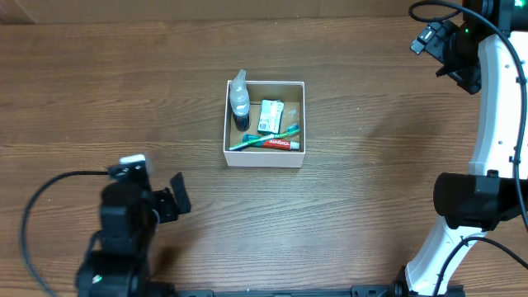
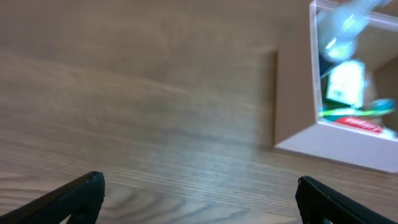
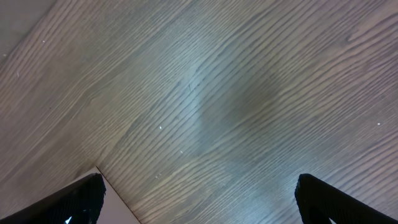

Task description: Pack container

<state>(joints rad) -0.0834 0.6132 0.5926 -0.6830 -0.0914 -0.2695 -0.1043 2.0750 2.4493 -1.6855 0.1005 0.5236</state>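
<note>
Packing looks complete to us: the container (image 1: 264, 158) sits at the middle of the table (image 1: 371, 206) holding a bottle (image 1: 239, 99), soap packet (image 1: 270, 116), toothbrush (image 1: 264, 138) and toothpaste (image 1: 282, 144), and we see nothing loose outside it. The left gripper (image 2: 199, 202) and right gripper (image 3: 199, 202) are both spread wide and empty, well apart from the box.

Dark wood-grain table (image 1: 124, 91), soft glare

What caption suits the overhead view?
White container on wooden table holds bottle, soap packet, toothbrush and toothpaste; left gripper and right gripper open, away from it.
</note>
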